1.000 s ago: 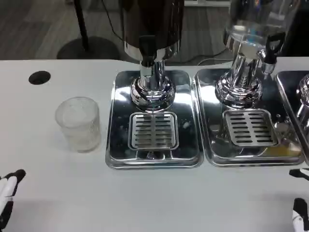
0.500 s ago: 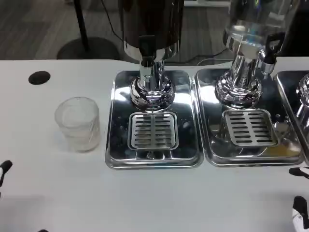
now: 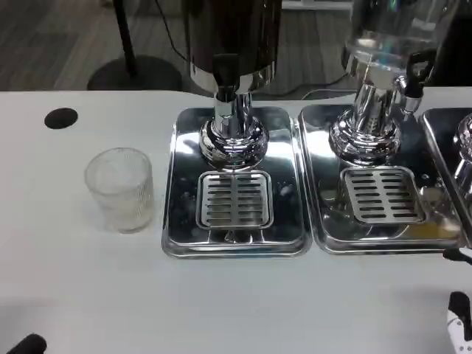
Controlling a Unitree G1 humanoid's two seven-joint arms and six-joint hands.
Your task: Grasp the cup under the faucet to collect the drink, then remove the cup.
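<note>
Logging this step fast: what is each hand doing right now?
Left hand: just a dark tip at the bottom edge, cannot be told.
Right hand: only fingertips at the right edge, cannot be told. Neither touches the cup.

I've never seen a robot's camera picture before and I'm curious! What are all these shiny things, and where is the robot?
You are looking through a camera on the robot's head or chest, pointing down at a white table. The robot is a humanoid with two arms. Just a dark fingertip of its left hand peeks in at the bottom left corner, and a bit of its right hand at the bottom right. Neither is holding anything.

The shiny things are drink dispensers. The dark dispenser stands on a silver tray with a slotted drain grate under its faucet. A clear dispenser stands on a second tray beside it.

The clear ribbed cup sits upright on the table, left of the trays, not yet under any faucet.
</note>
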